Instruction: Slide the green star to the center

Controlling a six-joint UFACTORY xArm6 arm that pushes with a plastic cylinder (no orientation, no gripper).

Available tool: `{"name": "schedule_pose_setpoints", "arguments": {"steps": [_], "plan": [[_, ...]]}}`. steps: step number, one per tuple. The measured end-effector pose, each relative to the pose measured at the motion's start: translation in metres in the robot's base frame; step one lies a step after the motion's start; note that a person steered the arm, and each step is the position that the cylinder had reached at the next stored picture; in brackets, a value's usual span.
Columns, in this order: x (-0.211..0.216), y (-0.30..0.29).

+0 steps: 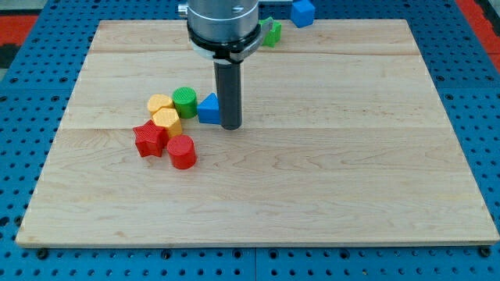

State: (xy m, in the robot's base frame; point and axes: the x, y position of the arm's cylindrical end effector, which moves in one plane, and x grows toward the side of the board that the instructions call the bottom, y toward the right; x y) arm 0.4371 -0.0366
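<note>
The green star lies near the board's top edge, only partly hidden behind the arm's round housing. My tip rests on the board a little left of its middle, far below the green star. The tip stands just right of a blue triangular block, close to or touching it.
A cluster lies left of the tip: a green cylinder, two yellow blocks, a red star and a red cylinder. A blue block sits at the top edge. The wooden board lies on a blue pegboard.
</note>
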Motion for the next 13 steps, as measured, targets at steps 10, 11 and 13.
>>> {"name": "schedule_pose_setpoints", "arguments": {"steps": [10, 11, 13], "plan": [[-0.243, -0.027], [-0.213, -0.048], [-0.126, 0.019]]}}
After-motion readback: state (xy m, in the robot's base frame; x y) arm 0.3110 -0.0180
